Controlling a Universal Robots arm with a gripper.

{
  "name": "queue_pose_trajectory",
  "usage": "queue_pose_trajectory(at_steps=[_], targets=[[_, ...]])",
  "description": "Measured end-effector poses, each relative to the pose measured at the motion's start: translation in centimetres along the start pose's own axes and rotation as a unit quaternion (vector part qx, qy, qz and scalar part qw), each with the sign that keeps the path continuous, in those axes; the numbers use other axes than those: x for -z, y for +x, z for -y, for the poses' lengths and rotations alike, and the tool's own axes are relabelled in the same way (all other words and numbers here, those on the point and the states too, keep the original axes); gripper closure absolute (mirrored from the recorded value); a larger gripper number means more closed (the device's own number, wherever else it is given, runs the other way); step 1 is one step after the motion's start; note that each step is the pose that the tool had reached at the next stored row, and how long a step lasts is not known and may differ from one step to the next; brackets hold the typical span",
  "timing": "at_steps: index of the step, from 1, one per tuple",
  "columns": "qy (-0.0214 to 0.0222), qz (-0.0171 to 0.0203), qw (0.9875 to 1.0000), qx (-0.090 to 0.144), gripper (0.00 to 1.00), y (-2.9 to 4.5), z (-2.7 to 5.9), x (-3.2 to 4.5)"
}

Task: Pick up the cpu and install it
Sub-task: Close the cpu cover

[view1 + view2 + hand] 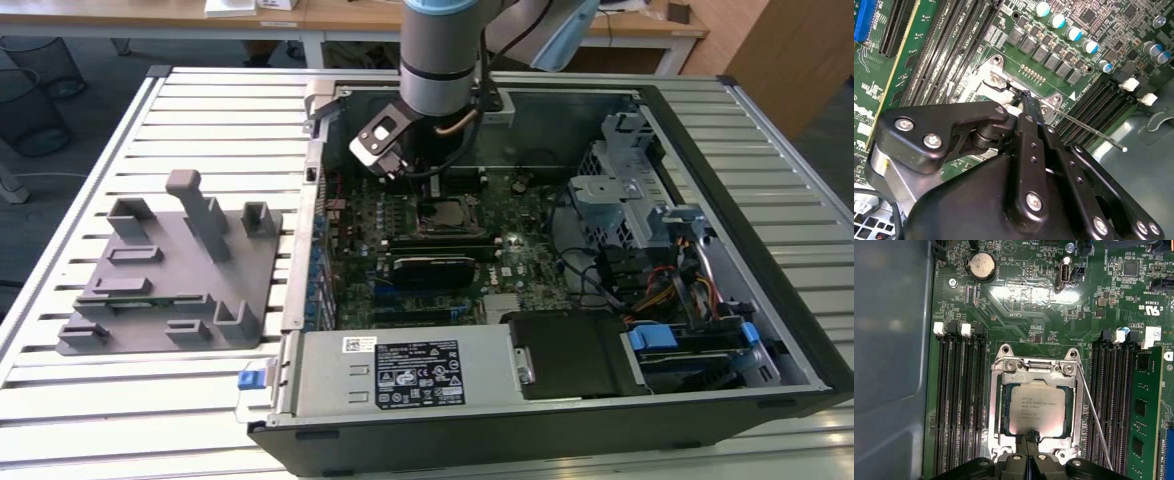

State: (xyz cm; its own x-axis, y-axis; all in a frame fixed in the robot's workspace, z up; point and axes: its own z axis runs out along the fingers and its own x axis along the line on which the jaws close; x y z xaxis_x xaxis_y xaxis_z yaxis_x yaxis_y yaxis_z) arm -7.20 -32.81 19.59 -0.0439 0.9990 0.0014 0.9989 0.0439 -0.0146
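Note:
The cpu [1036, 405], a flat square chip with a silvery top, lies inside the motherboard socket [1034, 371], framed by the socket's metal bracket. In the first wrist view my gripper [1029, 436] has its two black fingertips pressed together at the chip's near edge, with nothing between them. The second wrist view shows the gripper [1024, 96] shut, its tips down at the middle of one side of the socket [995, 76]. In the exterior view the gripper [430, 183] hangs just above the socket [446, 213] inside the open computer case.
A thin wire latch lever [1096, 420] stands free beside the socket. Memory slots [959, 400] flank it, and a green memory stick [1144, 410] sits on one side. A grey fixture [174, 270] lies on the slatted table at the exterior view's left. Drive bays and cables [641, 230] crowd the case.

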Motion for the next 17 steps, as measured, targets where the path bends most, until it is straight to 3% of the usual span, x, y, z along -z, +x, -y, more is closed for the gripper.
queue_pose_trajectory(at_steps=[4, 8, 17], targets=[[-0.001, -0.0018, 1.0, 0.0, 0.89, 0.07, 0.02, 0.28], [-0.0004, -0.0005, 1.0, 0.0, 0.89, 0.03, 0.05, 1.14], [-0.0004, -0.0004, 1.0, 0.0, 0.89, -0.42, -0.07, 1.16]])
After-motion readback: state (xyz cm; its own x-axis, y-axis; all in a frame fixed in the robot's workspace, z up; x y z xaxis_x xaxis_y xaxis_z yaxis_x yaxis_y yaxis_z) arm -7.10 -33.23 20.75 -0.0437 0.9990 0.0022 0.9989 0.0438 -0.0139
